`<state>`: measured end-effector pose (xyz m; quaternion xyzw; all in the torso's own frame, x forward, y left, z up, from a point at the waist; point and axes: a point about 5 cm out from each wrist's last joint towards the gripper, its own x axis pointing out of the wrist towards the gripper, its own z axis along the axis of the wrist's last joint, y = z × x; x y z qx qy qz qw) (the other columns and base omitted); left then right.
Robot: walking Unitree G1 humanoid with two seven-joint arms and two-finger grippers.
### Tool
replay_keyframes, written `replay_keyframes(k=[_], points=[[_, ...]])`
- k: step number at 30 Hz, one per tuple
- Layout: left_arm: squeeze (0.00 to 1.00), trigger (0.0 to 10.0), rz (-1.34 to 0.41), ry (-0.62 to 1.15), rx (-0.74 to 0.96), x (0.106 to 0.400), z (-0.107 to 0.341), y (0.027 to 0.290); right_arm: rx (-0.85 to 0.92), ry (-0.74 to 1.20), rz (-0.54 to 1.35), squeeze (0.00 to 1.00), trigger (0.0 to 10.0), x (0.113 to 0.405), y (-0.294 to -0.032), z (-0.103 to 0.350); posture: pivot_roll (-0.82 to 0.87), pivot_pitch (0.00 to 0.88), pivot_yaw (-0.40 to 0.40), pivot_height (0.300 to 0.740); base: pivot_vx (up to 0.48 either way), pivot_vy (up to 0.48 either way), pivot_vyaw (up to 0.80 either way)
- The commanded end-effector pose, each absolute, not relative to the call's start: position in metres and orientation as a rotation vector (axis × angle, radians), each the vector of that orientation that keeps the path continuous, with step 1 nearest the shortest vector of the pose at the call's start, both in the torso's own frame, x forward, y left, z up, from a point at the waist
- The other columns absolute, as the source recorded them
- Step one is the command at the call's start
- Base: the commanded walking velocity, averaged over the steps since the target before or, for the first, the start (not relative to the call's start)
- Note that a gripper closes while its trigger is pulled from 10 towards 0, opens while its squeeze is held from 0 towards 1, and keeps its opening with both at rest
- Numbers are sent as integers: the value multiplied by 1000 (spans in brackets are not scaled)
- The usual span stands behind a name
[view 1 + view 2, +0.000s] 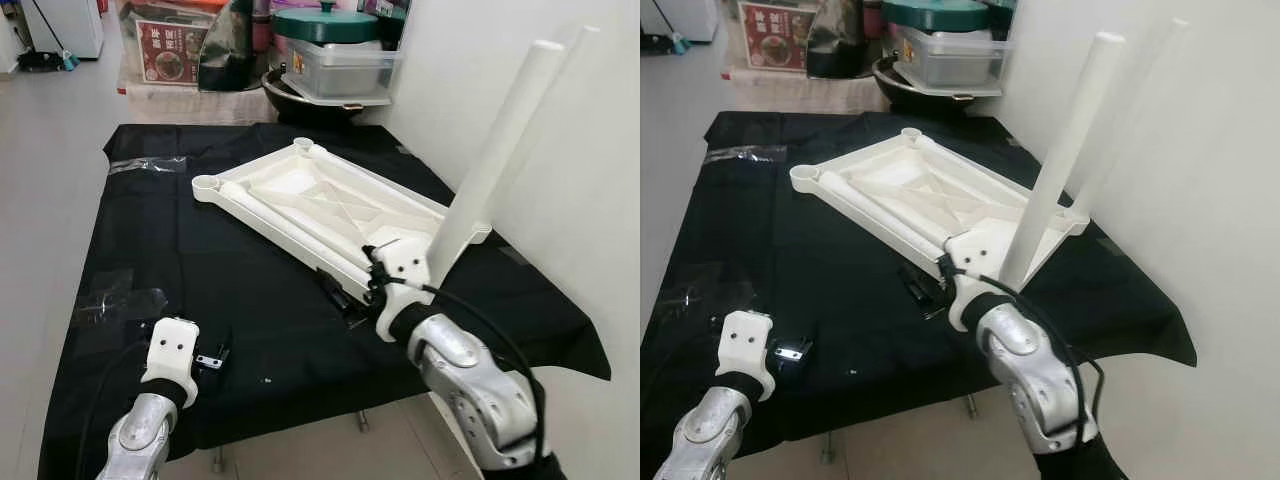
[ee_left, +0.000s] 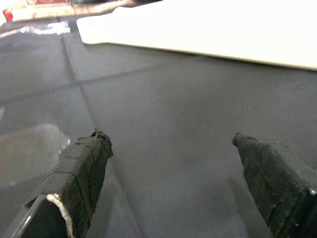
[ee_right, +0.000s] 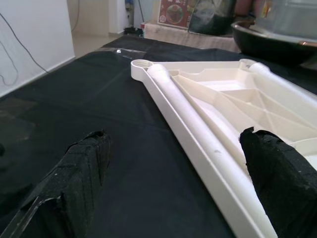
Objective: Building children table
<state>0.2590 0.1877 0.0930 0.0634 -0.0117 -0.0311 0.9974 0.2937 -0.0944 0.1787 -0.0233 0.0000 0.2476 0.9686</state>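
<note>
White tabletop (image 1: 330,205): upside down on black-draped bench (image 1: 160,250), two legs (image 1: 495,150) standing upright; right pincer (image 3: 173,173) released at its near edge. Left pincer (image 2: 188,168) released, tabletop beyond.

Even, bright indoor lighting is recorded. Glare is noted on clear tape (image 1: 148,164) over the black cloth (image 1: 250,300). Head views are sharp; wrist-view foregrounds are blurred and softened.

Black cloth (image 1: 220,290) covering a table, upturned white tabletop (image 1: 310,200) lying on it
</note>
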Motion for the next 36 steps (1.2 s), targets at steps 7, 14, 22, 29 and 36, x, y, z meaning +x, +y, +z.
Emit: replay_keyframes(k=[7, 14, 22, 29, 36], points=[[0, 10000, -56, -65, 131, 261, 104, 190, -39, -7, 483, 0, 10000, 302, -94, 177, 104, 0, -118, 740, 0, 470, -268], [0, 10000, -56, -82, 142, 262, 106, 189, -48, -18, 487, 0, 10000, 306, -91, 177, 105, 0, -122, 740, 0, 480, 0], [0, 10000, -34, -87, 174, 264, 109, 191, -51, -17, 477, 0, 10000, 313, -85, 173, 110, 0, -129, 740, 0, 60, 0], [0, 10000, -15, -102, 139, 264, 112, 193, -95, -35, 487, 0, 10000, 315, -82, 172, 108, 0, -128, 740, 177, 0, 0], [0, 10000, -16, -105, 135, 263, 112, 192, -130, -46, 492, 0, 10000, 316, -79, 170, 111, 0, -131, 740, 454, 0, 0]])
